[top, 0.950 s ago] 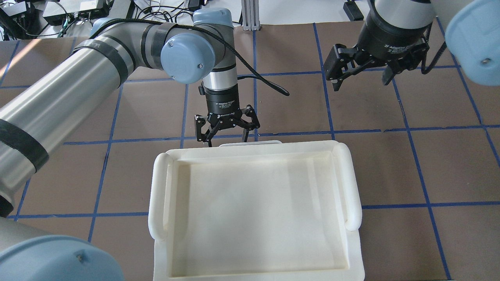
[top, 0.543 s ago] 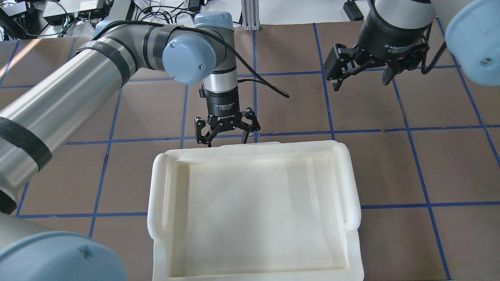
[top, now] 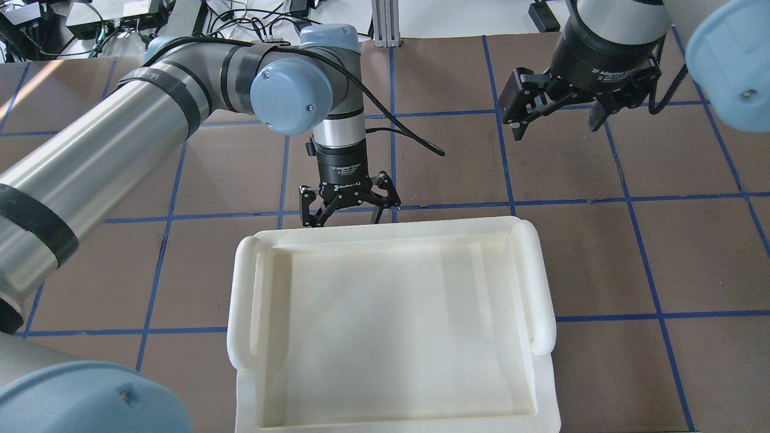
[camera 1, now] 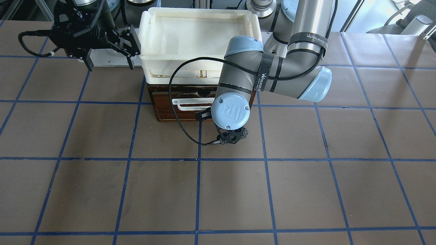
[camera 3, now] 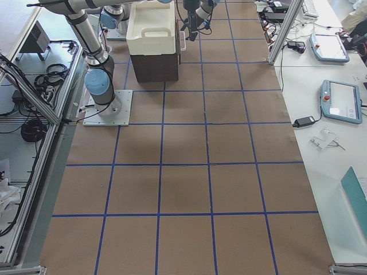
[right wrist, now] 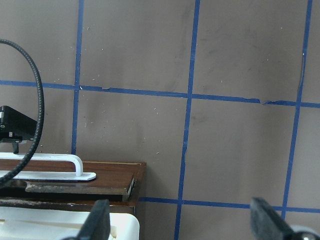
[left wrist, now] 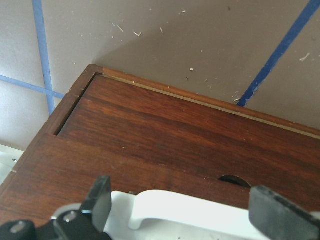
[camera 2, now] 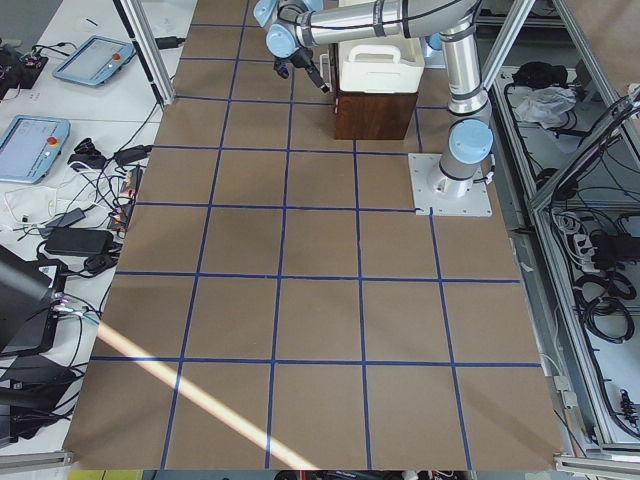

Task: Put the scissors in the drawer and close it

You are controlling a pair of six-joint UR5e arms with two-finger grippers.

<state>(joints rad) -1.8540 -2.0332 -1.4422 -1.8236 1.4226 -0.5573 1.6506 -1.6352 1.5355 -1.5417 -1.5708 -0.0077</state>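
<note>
The drawer (camera 1: 177, 114) has a dark reddish-brown front and a white bar handle (camera 1: 187, 102), and it sits in its cabinet under a cream-white bin. It looks pushed in. My left gripper (top: 348, 215) is open at the drawer front. In the left wrist view its fingers (left wrist: 100, 197) stand on either side of the handle (left wrist: 175, 210), against the wood front (left wrist: 175, 125). My right gripper (top: 554, 125) is open and empty, raised beyond the cabinet's right corner; it also shows in the front view (camera 1: 109, 64). The scissors are not in view.
The cream-white bin (top: 240, 300) sits on top of the cabinet and hides the drawer from above. The right wrist view shows the drawer's corner (right wrist: 100, 180) and a black cable (right wrist: 35, 100). Brown table with blue grid lines (camera 1: 204, 190).
The white handle that stuck out past the bin's far edge has slid under it. My left gripper has shifted slightly toward the cabinet. My right arm has not moved.
</note>
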